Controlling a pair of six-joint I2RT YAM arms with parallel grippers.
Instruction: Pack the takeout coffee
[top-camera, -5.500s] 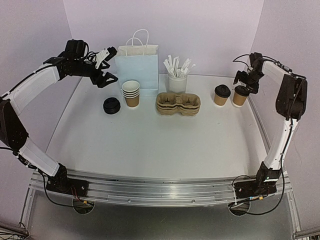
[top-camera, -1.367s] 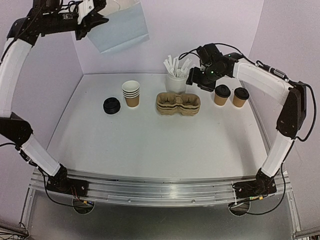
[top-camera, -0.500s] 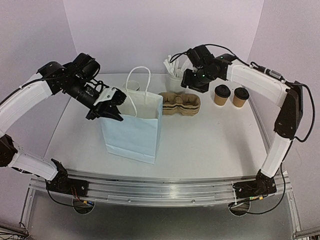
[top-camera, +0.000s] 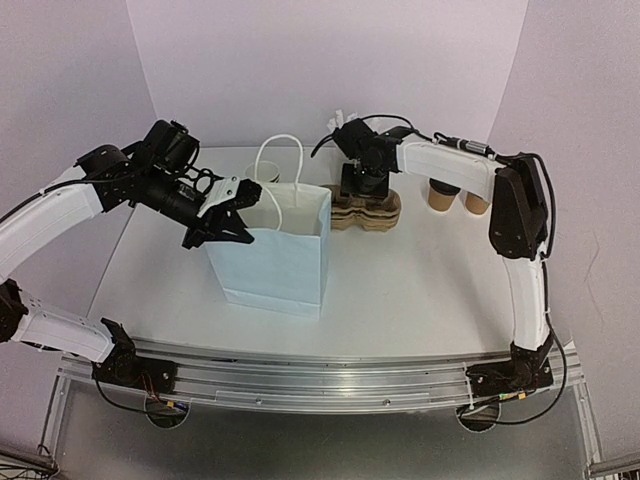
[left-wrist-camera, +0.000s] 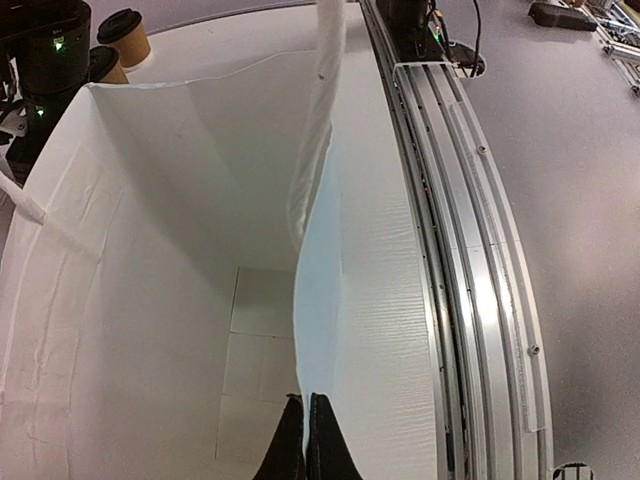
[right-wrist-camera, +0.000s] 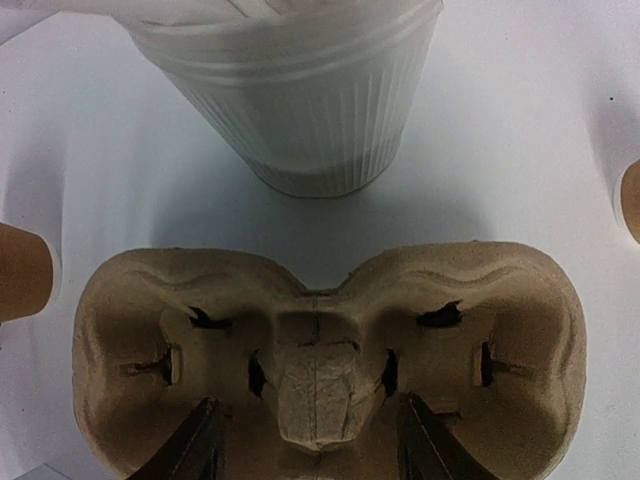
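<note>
Top: my left gripper (top-camera: 228, 222) pinches the rim of the standing white paper bag (top-camera: 270, 265). My right gripper (top-camera: 365, 188) hangs over the pulp cup carrier (top-camera: 375, 210), with two lidded coffee cups (top-camera: 440, 202) just right of it.
Left wrist: fingers (left-wrist-camera: 318, 440) clamped on the bag wall.
Right wrist: fingers (right-wrist-camera: 200, 445) half-spread astride the carrier's centre ridge, contact unclear. A ribbed white cup (right-wrist-camera: 300, 110) stands behind.

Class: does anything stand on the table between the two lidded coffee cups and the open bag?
Yes. The stack of pulp cup carriers sits between the lidded cups and the bag, with the right gripper open just above it.
</note>
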